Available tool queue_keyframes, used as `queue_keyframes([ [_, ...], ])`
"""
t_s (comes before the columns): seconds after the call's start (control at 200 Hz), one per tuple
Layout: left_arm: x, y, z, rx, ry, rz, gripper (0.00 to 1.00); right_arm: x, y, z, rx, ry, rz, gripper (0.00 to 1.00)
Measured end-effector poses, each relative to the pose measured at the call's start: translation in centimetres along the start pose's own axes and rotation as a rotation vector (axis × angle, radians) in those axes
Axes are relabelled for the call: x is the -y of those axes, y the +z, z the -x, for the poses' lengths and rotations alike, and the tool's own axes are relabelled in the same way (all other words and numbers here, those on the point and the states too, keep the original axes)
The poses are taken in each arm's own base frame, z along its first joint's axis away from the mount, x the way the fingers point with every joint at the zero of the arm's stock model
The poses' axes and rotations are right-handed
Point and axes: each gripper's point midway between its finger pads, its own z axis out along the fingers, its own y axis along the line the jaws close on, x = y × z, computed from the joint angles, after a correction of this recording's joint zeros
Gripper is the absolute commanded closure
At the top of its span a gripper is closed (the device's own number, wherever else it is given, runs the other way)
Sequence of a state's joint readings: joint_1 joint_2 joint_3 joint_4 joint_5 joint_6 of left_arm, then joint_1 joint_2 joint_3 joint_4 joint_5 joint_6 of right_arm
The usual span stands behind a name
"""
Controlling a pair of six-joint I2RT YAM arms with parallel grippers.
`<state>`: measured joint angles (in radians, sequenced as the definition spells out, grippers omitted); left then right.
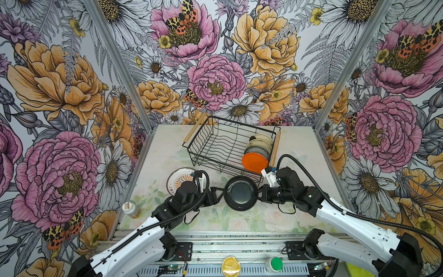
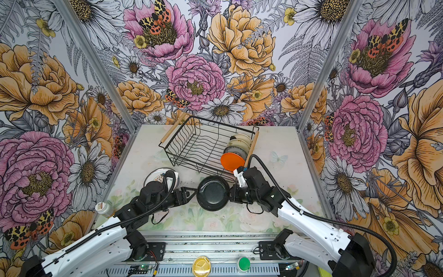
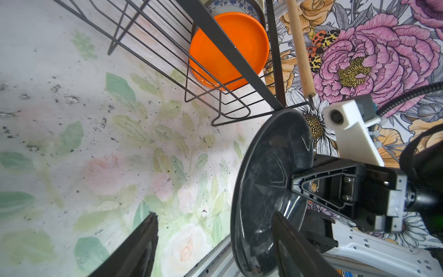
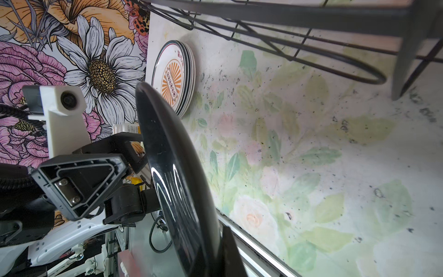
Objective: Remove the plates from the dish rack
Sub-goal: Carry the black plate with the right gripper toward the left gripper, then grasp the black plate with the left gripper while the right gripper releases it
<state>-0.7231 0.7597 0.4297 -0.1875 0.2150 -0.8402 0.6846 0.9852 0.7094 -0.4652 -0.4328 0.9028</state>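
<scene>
A black plate (image 1: 240, 193) (image 2: 212, 193) hangs above the table's front middle, between both arms. My right gripper (image 1: 260, 193) (image 4: 211, 239) is shut on its right rim. My left gripper (image 1: 220, 193) (image 3: 214, 215) is open, its fingers straddling the plate's left rim (image 3: 239, 215). The dish rack (image 1: 215, 146) (image 2: 191, 146) stands behind, tilted. At its right end stand an orange plate (image 1: 254, 162) (image 3: 227, 48), then a blue-patterned plate (image 1: 257, 150) and a cream plate (image 1: 262, 139). A stack of white plates (image 1: 179, 181) (image 4: 172, 76) lies on the table left of the rack, partly hidden by my left arm.
A small bottle (image 1: 130, 209) stands at the table's left edge. A yellow button (image 1: 230, 266) and a green button (image 1: 275, 263) sit on the front rail. Floral walls close in the left, right and back.
</scene>
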Motion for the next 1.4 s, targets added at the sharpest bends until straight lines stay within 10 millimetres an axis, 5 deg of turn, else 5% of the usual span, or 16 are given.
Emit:
queue_keyframes([
  [0.42,1.1,1.5,-1.5,-0.065,0.052,-0.040,0.65,-0.9,0.3,0.2,0.000,0.001,0.038,1.00],
  [0.871,1.7,2.0,-1.3,-0.076,0.026,-0.073,0.89,-0.5,0.9,0.1,-0.014,0.005,0.024,0.95],
  [1.191,2.0,2.7,-1.7,-0.106,0.036,-0.087,1.00,0.4,1.8,-0.7,-0.051,0.011,-0.018,0.54],
  [1.401,1.7,2.4,-1.6,-0.111,0.022,-0.073,1.00,-0.5,1.7,-0.4,-0.043,-0.021,0.009,0.43],
])
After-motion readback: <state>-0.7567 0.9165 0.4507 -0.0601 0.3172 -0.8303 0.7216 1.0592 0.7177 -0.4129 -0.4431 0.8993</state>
